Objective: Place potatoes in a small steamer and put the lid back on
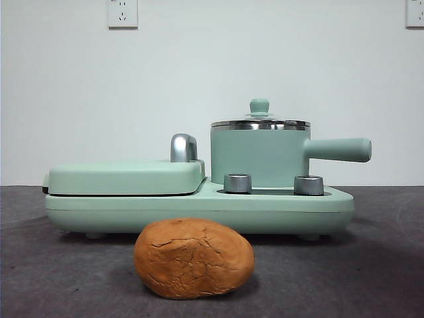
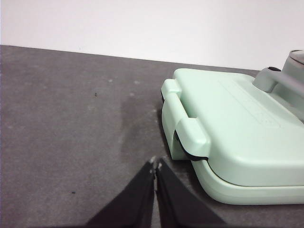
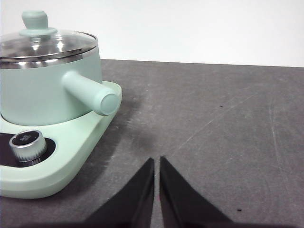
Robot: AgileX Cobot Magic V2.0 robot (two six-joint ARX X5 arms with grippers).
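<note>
The orange-brown potato (image 1: 194, 258) lies on the dark table in front of the mint-green cooker base (image 1: 199, 207). The small steamer pot (image 1: 260, 158) stands on the base at the right, its straight handle (image 1: 339, 150) pointing right; it also shows in the right wrist view (image 3: 47, 88). The glass lid (image 1: 260, 122) with its green knob sits on the pot, also seen in the right wrist view (image 3: 45, 43). My left gripper (image 2: 155, 166) is shut and empty above bare table beside the griddle. My right gripper (image 3: 156, 162) is shut and empty to the side of the pot handle (image 3: 90, 92).
The flat hinged griddle part (image 1: 126, 177) with a chrome latch (image 1: 183, 148) fills the base's left half, and shows in the left wrist view (image 2: 237, 137). Two steel knobs (image 1: 238, 183) (image 1: 309, 185) sit on the base's front. A white wall stands behind the table.
</note>
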